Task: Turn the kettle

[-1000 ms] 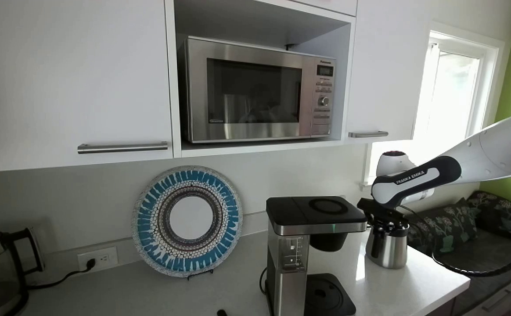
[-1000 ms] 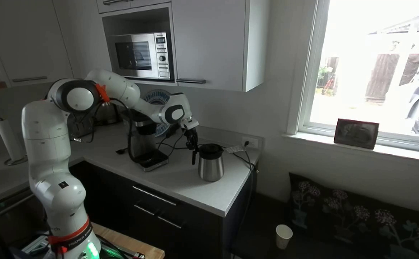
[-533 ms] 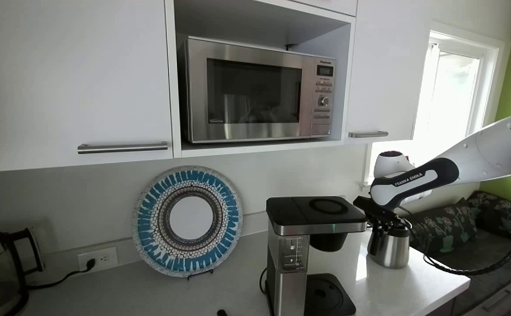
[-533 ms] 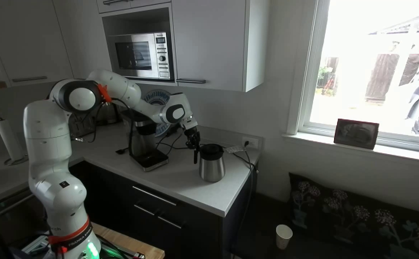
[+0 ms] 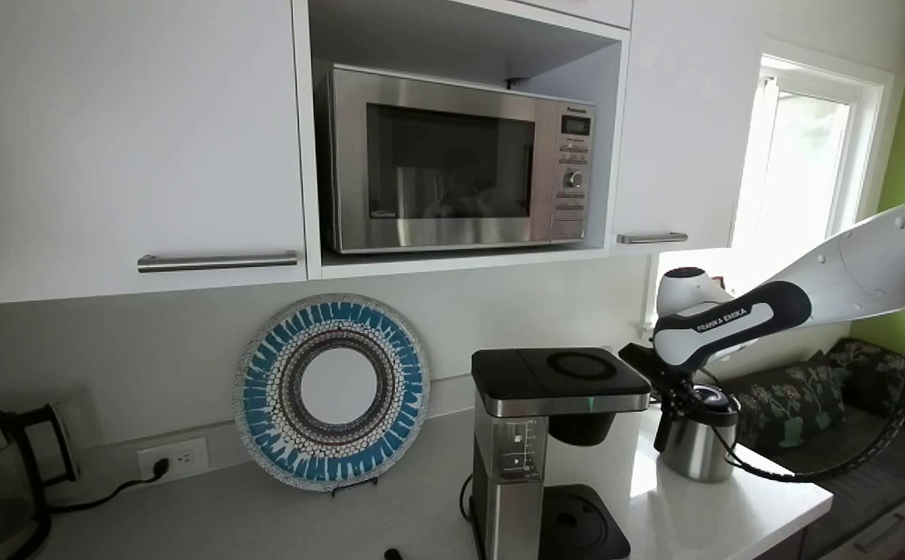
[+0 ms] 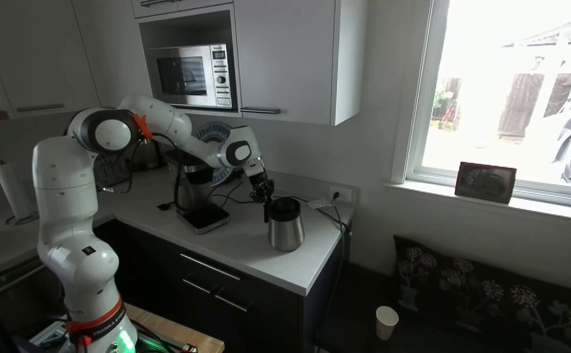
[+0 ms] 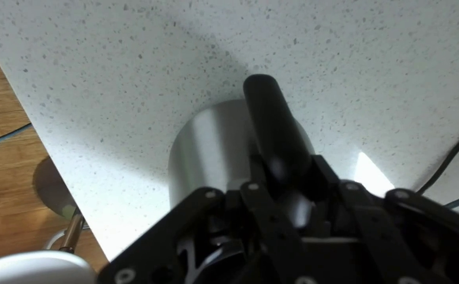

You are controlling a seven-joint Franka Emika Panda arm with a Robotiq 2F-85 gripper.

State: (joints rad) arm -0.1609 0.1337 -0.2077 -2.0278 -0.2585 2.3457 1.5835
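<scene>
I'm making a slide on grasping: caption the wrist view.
Gripper closed on the black handle of a steel kettle, speckled white counter below.

The kettle (image 5: 693, 455) has slid slightly twd the front edge of the counter (image 6: 246, 247), gripper (image 7: 288, 169) w/ it. In an ext. view the handle (image 5: 663, 429), hidden a sec ago, now shows, & the looping black cable (image 5: 794, 477) now crosses the kettle's body.
</scene>
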